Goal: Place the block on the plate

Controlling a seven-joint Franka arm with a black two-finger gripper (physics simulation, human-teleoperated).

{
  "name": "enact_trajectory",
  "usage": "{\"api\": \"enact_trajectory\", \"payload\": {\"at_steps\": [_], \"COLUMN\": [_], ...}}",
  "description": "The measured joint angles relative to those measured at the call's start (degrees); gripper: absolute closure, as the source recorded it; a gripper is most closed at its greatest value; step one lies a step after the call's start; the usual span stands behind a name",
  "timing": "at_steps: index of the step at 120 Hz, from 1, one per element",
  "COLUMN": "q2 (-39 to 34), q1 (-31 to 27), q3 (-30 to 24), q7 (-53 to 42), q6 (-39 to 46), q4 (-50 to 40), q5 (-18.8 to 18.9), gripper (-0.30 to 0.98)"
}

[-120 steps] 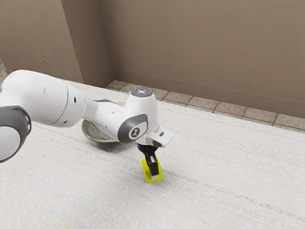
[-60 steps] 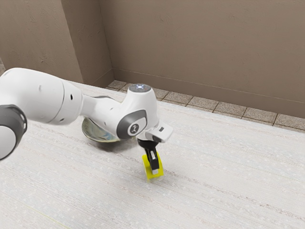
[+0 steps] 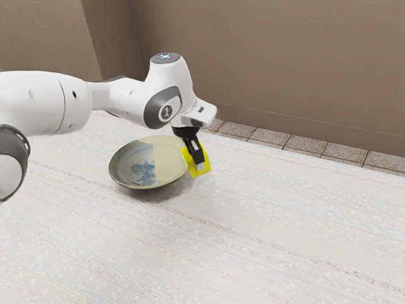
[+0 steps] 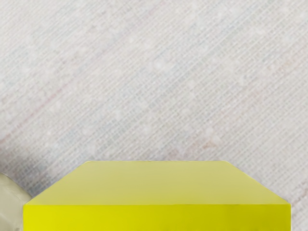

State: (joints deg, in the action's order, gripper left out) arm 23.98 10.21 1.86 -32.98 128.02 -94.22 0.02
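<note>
My black gripper (image 3: 199, 162) is shut on the yellow block (image 3: 205, 170), holding it raised above the table, slightly tilted in the exterior view. The block appears just off the plate's edge, on the exterior view's right side of it. The round plate (image 3: 137, 166), cream and grey-green with a blue pattern, lies on the table. In the wrist view the yellow block (image 4: 157, 217) is large and close under the hand, and a bit of the plate's rim (image 4: 10, 204) shows beside it.
The pale, wood-grained table (image 3: 253, 234) spreads out below and around the plate. Beyond its far edge are floor tiles (image 3: 288, 142) and a brown wall (image 3: 272, 57). The arm passes above the table behind the plate.
My hand has risen with the block and moved toward the table's far edge and slightly to the exterior view's left. The plate, formerly partly hidden by the arm, is now largely uncovered.
</note>
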Motion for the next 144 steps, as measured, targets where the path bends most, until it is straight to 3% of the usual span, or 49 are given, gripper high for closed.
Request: {"api": "enact_trajectory", "payload": {"at_steps": [40,60,78,96,122,144], "q2": [9.3,14.3,18.6,20.6,20.0,14.1], "q1": [-10.7,-18.4,-24.0,-25.0,-24.5,-24.1], "q3": [-0.4,-4.8,-9.8,-10.4,-9.7,-9.5], "q7": [-2.8,-5.0,-7.0,-8.6,-10.6,-11.7], "q6": [-7.9,-10.5,-11.9,-12.8,-13.5,-14.8], "q4": [11.6,18.0,21.3,22.4,21.7,19.6], "q5": [0.9,1.4,4.0,5.5,6.0,6.1], "gripper": [0.28,0.28,0.28,0.28,0.12,0.05]}}
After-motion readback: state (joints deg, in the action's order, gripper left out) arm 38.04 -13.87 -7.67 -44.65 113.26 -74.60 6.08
